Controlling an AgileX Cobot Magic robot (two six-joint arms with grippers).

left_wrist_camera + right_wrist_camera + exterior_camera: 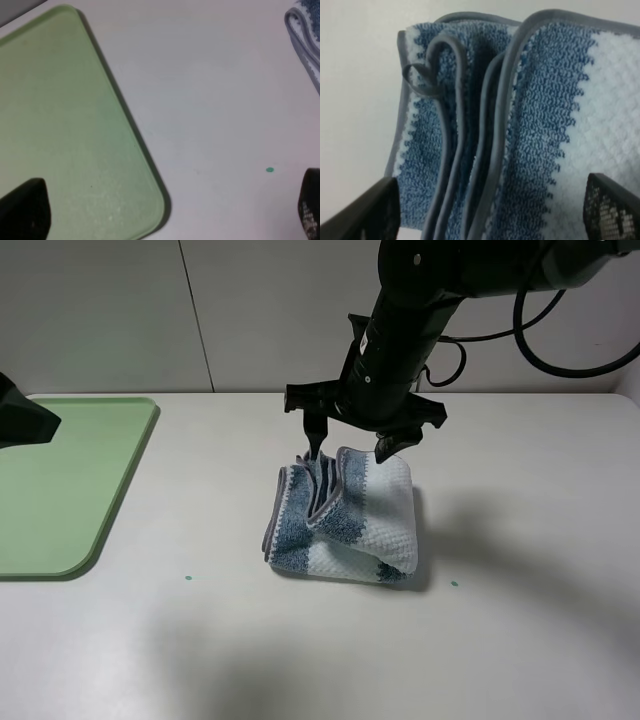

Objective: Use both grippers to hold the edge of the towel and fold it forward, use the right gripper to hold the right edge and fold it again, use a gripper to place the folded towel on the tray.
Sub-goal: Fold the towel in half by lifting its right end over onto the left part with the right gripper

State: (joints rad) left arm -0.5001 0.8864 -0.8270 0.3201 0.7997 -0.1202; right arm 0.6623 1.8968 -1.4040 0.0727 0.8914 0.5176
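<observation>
On white table | folded towel | right tool spread over it | tray left

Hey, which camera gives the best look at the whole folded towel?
The exterior high view: it shows the whole towel lying folded, below the right gripper. The right wrist view shows only its layered edges close up; the left wrist view catches just one corner.

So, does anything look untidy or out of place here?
The towel is not flat: its folded layers bunch upward under the open right gripper, grey edges fanned apart. It sits on the table, not on the green tray.
</observation>
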